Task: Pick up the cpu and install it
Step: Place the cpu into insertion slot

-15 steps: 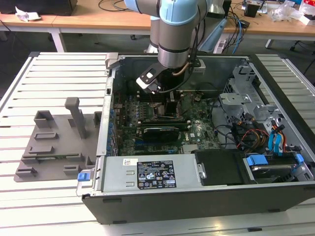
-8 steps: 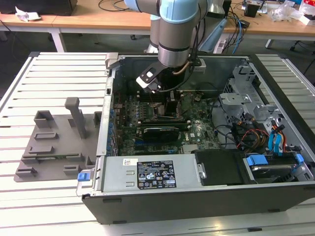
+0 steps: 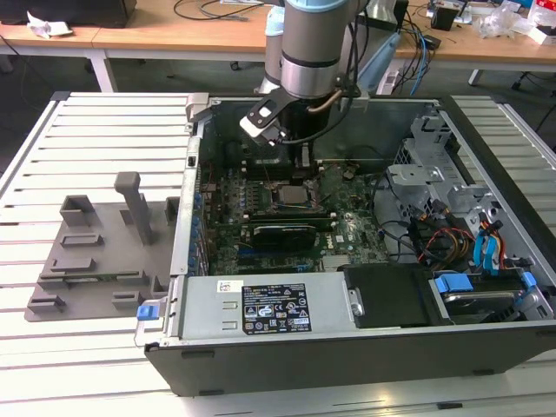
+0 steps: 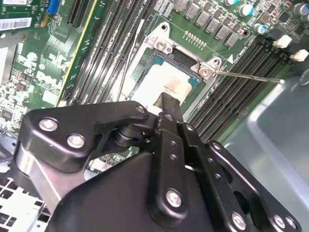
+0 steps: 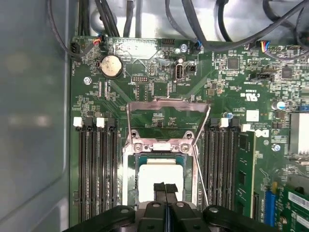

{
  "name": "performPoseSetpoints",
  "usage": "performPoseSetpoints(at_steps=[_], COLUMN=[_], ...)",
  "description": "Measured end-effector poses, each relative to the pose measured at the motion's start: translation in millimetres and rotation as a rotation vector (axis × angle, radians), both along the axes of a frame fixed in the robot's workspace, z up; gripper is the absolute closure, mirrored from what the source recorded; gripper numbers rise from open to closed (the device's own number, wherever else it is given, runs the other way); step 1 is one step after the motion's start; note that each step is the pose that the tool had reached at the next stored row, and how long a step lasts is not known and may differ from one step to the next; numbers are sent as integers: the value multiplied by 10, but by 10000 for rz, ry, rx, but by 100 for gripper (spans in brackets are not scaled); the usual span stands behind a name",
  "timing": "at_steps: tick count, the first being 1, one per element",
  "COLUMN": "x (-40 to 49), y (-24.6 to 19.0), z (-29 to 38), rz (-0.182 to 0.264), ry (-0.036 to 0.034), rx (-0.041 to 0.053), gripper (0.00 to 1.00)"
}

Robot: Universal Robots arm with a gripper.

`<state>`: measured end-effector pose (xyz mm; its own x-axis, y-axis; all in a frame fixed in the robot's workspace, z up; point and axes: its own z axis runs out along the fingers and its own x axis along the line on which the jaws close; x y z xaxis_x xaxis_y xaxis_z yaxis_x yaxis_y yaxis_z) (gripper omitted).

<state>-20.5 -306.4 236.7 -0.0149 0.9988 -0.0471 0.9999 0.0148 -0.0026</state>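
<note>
The cpu point(image 5: 159, 175) is a silver-grey square lying flat inside the open socket frame point(image 5: 130, 166) on the green motherboard; it also shows in the second wrist view point(image 4: 164, 77) and the exterior view point(image 3: 292, 193). The socket's metal load plate point(image 5: 166, 107) stands flipped up and its thin lever point(image 4: 246, 76) sticks out to one side. My gripper point(image 5: 165, 189) hangs directly over the cpu with its black fingers pressed together, holding nothing. In the second wrist view the gripper point(image 4: 167, 102) covers the chip's near edge. I cannot tell whether the tips touch the chip.
Black memory slots point(image 5: 99, 169) flank the socket on both sides. A black card point(image 3: 282, 233) lies just in front of it, with a power supply point(image 3: 261, 304) at the case front. Drive cage and cables point(image 3: 434, 200) fill the exterior view's right. A grey tray point(image 3: 95, 252) sits outside the case.
</note>
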Motion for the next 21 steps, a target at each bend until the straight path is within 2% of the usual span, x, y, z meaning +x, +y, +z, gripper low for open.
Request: performPoseSetpoints(at_steps=[3, 4, 5, 6, 9, 12, 21], x=[0, -1, -1, -1, -1, 0, 0], y=[1, 1, 1, 1, 1, 1, 1], z=[60, 89, 150, 175, 216, 285, 597], rz=[-2, -2, -2, -2, -2, -2, -1], ry=[0, 0, 0, 0, 0, 0, 0], rx=[-4, -4, -5, -6, -6, -7, -37], gripper=[89, 89, 89, 89, 89, 89, 89])
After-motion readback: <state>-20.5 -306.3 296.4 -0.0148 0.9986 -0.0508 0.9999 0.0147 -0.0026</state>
